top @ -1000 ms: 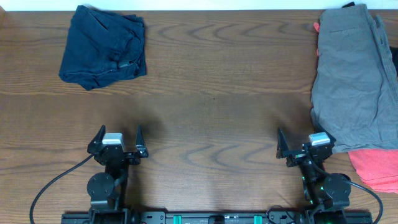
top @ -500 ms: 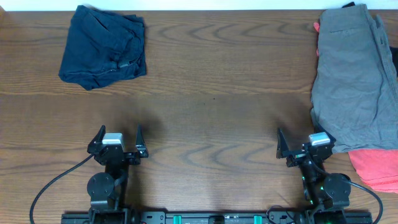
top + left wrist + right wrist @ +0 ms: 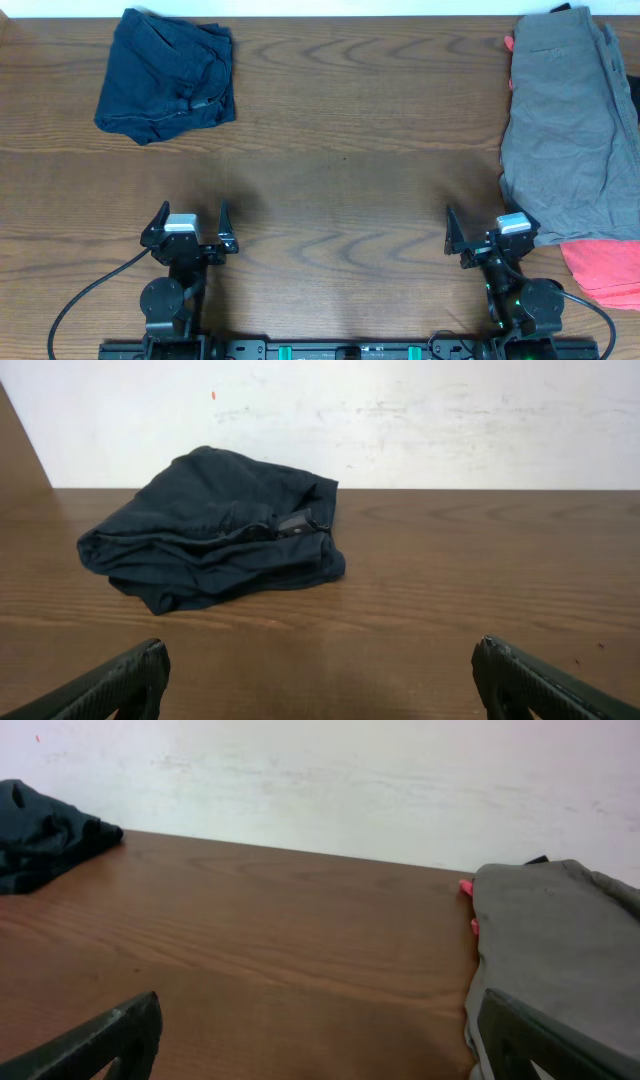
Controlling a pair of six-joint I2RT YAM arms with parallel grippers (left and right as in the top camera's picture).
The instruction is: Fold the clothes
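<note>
Overhead view: both arms are waiting at the near edge of the wooden table [image 3: 340,150], and neither is carrying anything.
Left pincer [image 3: 190,222]: it is standing wide open and empty, with both fingertips framing bare wood in its wrist view.
Right pincer [image 3: 490,232]: it is gaping just as wide and is also holding nothing.
Navy shorts [image 3: 167,75]: they are lying well ahead of the left pincer and a little to its left, bunched into a lumpy bundle with a stitched seam and a dark fastener showing.
Grey trousers [image 3: 565,130]: they are stretching away ahead and to the right of the right pincer, and their near hem is ending just beside its outer finger.
Coral-pink piece [image 3: 605,270]: it is peeking out to the right of the right pincer, partly tucked under the trousers.
Handling: all three are looking soft, limp and light. They are likely to be sagging and dragging rather than keeping shape, and nothing about them seems fragile.
Where to grip: I would be pinching a hem, waistband or corner, where doubled cloth is giving the fingers something to bite.
Textures: the woven cloth is looking matte, creased and grippy, while the wood under it is looking smooth.
</note>
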